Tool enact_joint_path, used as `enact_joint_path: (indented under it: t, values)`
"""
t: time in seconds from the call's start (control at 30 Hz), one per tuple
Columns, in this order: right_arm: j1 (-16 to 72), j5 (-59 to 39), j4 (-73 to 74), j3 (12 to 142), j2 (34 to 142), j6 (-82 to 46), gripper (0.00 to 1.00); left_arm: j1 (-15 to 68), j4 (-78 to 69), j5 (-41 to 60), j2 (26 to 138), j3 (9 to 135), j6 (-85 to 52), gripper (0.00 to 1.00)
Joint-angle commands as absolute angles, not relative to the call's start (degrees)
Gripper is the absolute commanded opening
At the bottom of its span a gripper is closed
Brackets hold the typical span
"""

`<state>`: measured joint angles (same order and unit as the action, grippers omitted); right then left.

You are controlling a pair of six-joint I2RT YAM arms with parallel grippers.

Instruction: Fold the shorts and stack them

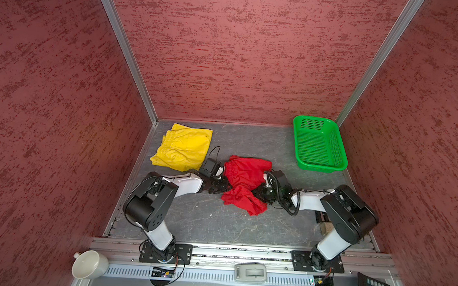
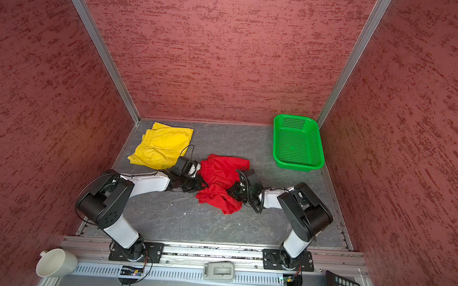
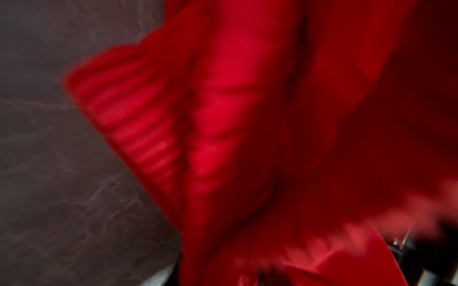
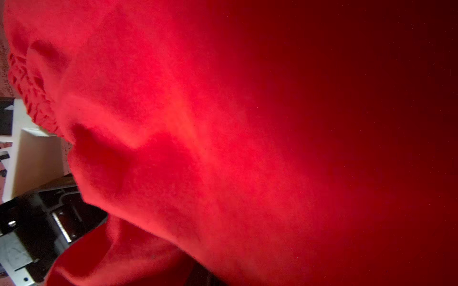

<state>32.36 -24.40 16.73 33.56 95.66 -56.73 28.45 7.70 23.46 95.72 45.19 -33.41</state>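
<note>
Red shorts (image 3: 235, 123) fill both wrist lenses, with both grippers sunk into the cloth.

Mid-table (image 1: 218, 223), the red pair lies crumpled, its gathered waistband toward the left arm and one leg trailing toward the near edge. The left gripper (image 1: 227, 186) meets the waistband side and the right gripper (image 1: 257, 195) the opposite side. Cloth humps between them. This reads as a two-point hold meant to lift and spread the garment flat before any fold. Fabric hides the jaws on both sides, so I cannot tell whether they are pinching cloth or only closing in. The yellow shorts (image 1: 183, 149) lie well apart at the far-left corner. They look folded flat, probably parked there as the base of the stack, clear of the working space. A green basket (image 1: 302, 163) sits far right, uninvolved. Judgement: one pair is done and the second is barely begun.
</note>
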Motion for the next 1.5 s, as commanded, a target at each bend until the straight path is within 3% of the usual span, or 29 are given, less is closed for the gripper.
enact_joint_path:
  t: [0.0,0.07,0.27,0.43,0.63,0.73,0.8,0.9,1.03,1.17,1.3,1.47]
  values:
    - [32.4,-23.1,10.7,31.2,97.6,-58.3,0.17,29.0,13.2,21.7,95.9,48.4,-30.9,0.08]
    - [32.3,-22.4,9.3,31.6,96.2,-58.1,0.21,29.0,16.3,19.8,95.1,50.1,-29.3,0.00]
    - [30.8,-19.2,2.9,32.8,87.0,-56.6,0.43,26.9,27.5,15.5,93.7,56.1,-22.1,0.00]
    - [28.3,-16.5,-3.7,33.1,77.0,-54.2,0.47,24.0,36.5,10.7,95.2,63.1,-13.3,0.00]
    - [27.9,-19.6,-2.7,34.6,76.9,-52.0,0.47,21.2,39.4,15.0,99.2,68.0,-11.1,0.02]
    - [29.1,-20.7,-1.6,37.8,78.4,-51.7,0.47,21.1,38.1,17.8,100.7,67.1,-13.4,0.14]
    - [31.1,-20.0,-0.8,40.8,79.8,-51.9,0.47,21.1,38.5,18.5,101.8,66.9,-14.8,0.35]
    - [33.0,-19.9,0.4,43.9,82.9,-52.0,0.47,20.6,39.7,17.0,101.4,66.8,-16.5,0.56]
    - [35.4,-21.5,3.8,46.2,89.7,-51.8,0.44,19.0,41.6,15.4,97.0,67.2,-18.1,0.65]
    - [37.5,-23.3,5.7,49.4,95.8,-51.1,0.39,18.2,43.3,13.4,91.3,69.0,-18.7,0.66]
    - [38.4,-24.6,8.0,50.8,99.7,-51.8,0.32,18.3,38.9,19.3,88.5,69.5,-19.8,0.53]
    - [38.8,-25.5,12.4,47.3,102.2,-53.7,0.26,20.6,33.2,25.2,94.7,71.6,-22.9,0.41]
